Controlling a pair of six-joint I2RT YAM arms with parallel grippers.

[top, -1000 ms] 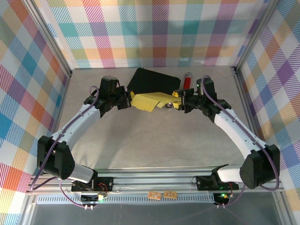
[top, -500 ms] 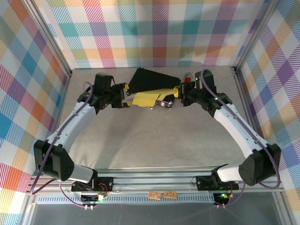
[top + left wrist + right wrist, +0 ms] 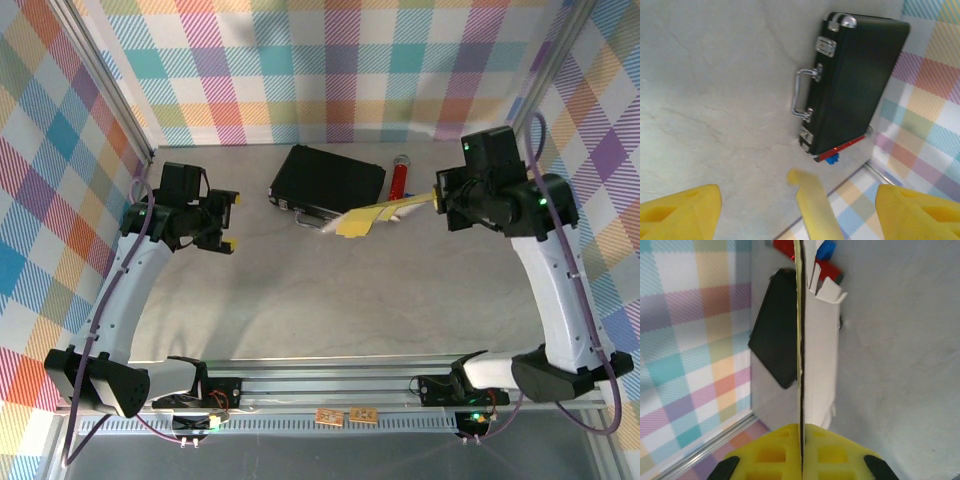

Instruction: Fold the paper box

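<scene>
The paper box (image 3: 362,218) is a flat yellow sheet hanging in the air in front of the black case. My right gripper (image 3: 438,200) is shut on its right end. In the right wrist view the paper box (image 3: 819,350) runs edge-on from the shut gripper (image 3: 801,427), whitish face to the right. My left gripper (image 3: 229,222) stands open at the left, well apart from the sheet. Seen from the left wrist, one yellow flap of the paper box (image 3: 815,207) floats between the spread fingers (image 3: 685,212) of the left gripper (image 3: 797,196) without touching them.
A black hard case (image 3: 328,180) with a metal handle (image 3: 799,95) lies at the back middle of the table. A red marker-like tool (image 3: 398,178) lies just right of it. Checked walls (image 3: 330,70) and metal frame rails close in the table on three sides.
The left gripper has let go of the sheet and drawn back to the left. The right arm has risen and pulled the sheet to the right, off the case.
</scene>
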